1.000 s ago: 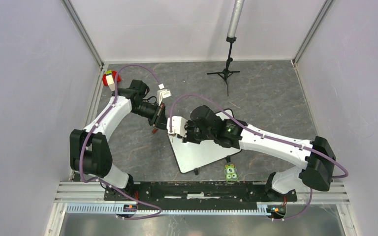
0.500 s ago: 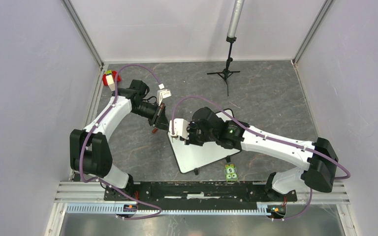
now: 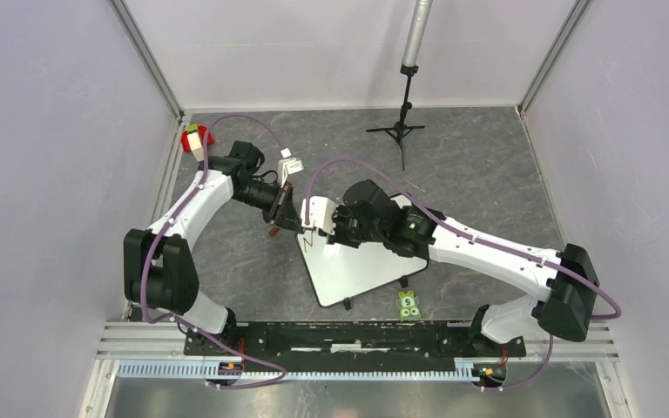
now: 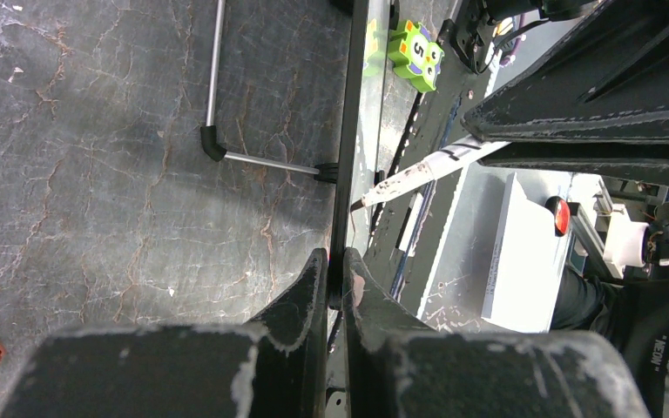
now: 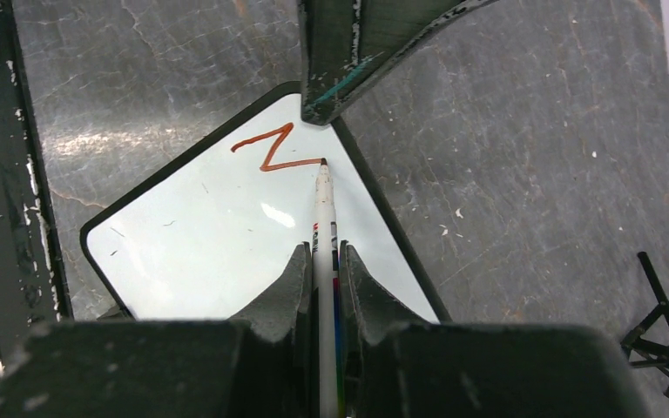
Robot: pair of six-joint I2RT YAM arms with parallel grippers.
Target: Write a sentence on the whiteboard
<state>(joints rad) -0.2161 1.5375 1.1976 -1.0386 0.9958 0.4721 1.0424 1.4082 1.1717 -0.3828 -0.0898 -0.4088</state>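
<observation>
The right pincer is clamped on a pen, gripping its barrel with the tip pointing away from the wrist. The tip touches the board close to its far corner, at the end of a reddish-brown zigzag. That zigzag is all there is of the sentence, so the writing has barely begun.

The left pincer is closed on the board's thin black rim at that same corner, pinning it. The board rests on the grey counter between the two arms, turned askew to them.

To do this step well, the pen should press only lightly. The board is glossy and stands on short legs, so a hard push would likely make the tip skid or tip the board. The next letter will need a clean lift before it starts.

Letters should run away from the pinned corner, because the left finger crowds that spot. The line should follow the board's slanted edge and not the counter's. Strokes should be small, since there is little room for two lines. The left grip should not loosen while the pen is down.
</observation>
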